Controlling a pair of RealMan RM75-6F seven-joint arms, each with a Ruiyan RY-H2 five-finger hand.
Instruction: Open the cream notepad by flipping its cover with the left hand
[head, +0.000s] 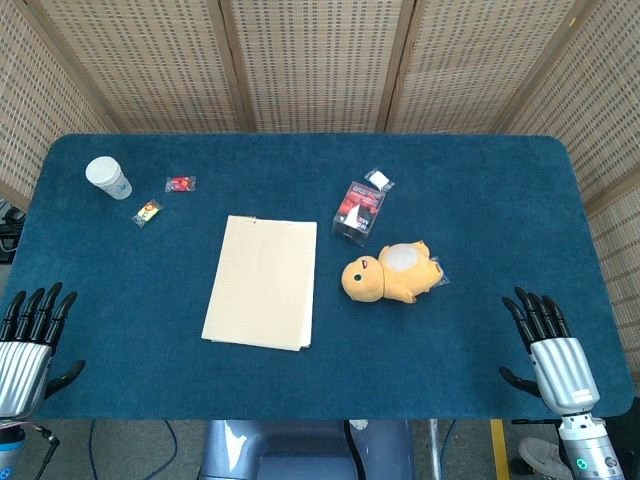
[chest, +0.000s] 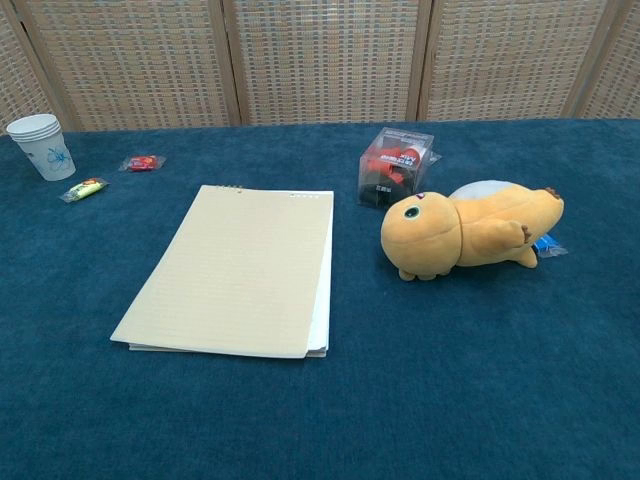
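The cream notepad (head: 262, 281) (chest: 237, 270) lies flat and closed on the blue table, a little left of centre. My left hand (head: 30, 342) hovers at the near left corner of the table, fingers spread and holding nothing, well to the left of the notepad. My right hand (head: 553, 350) sits at the near right edge, fingers apart and empty. Neither hand shows in the chest view.
An orange plush toy (head: 390, 272) (chest: 468, 232) lies right of the notepad, with a clear box of red items (head: 358, 210) (chest: 394, 167) behind it. A paper cup (head: 108, 178) (chest: 40, 146) and two small wrapped candies (head: 180, 184) (head: 146, 212) sit at the far left.
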